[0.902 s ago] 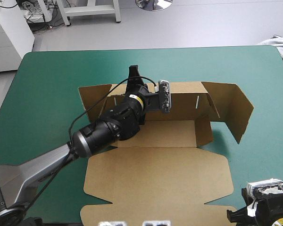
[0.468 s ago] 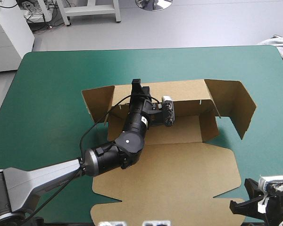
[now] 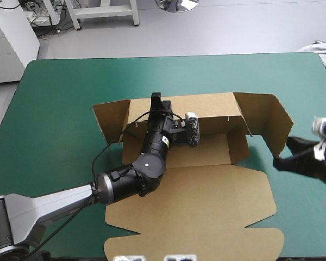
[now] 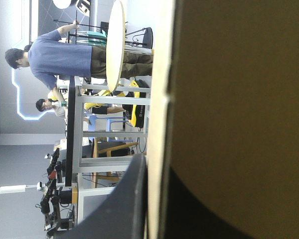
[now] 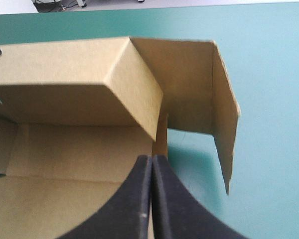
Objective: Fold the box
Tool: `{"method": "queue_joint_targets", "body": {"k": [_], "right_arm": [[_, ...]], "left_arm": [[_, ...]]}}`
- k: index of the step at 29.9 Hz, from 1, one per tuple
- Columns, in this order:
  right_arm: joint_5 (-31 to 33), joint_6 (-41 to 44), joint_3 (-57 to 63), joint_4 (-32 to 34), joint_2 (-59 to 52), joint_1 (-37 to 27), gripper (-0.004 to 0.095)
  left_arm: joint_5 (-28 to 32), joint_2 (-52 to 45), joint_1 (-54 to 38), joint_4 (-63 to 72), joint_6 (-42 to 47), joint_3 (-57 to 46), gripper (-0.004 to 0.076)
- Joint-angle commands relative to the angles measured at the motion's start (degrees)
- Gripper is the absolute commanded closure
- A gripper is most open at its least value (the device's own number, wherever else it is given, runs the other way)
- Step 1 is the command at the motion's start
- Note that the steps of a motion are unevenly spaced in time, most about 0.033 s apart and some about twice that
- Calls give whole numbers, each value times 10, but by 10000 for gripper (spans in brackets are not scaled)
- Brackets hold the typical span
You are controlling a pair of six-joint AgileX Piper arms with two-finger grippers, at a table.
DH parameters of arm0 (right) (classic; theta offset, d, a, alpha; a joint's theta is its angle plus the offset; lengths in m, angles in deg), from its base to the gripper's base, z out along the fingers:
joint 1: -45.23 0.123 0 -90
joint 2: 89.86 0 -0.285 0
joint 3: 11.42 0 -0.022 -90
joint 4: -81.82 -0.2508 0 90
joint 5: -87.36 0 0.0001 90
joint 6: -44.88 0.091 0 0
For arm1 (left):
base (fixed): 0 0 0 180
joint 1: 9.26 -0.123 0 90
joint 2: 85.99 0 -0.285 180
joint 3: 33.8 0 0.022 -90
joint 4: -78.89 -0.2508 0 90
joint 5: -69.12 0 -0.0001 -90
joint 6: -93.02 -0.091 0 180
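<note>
— Where does your box (image 3: 206, 190) sit?
— In the middle of the teal-green tabletop (image 3: 60, 98). Its back wall and both end flaps are raised, and the lid lies flat toward the near edge.
— And your left gripper (image 3: 156, 100)?
— It's at the back wall's top edge, with its black fingers (image 4: 132, 204) clamped on the board, one on each face.
— The other arm?
— Your right gripper (image 5: 152, 160) holds nothing. Its fingers are pressed together into one point, aimed at the box's right end, near the raised flap there.
</note>
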Motion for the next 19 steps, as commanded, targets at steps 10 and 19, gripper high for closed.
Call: {"method": "queue_joint_targets", "body": {"k": [10, 19], "right_arm": [[40, -55, -317, -75, 330, -1, 925], [67, -59, -389, -87, 479, -1, 924]], "left_arm": [[2, -23, 3, -39, -3, 15, 734], [13, -23, 3, -39, -3, 15, 734]]}}
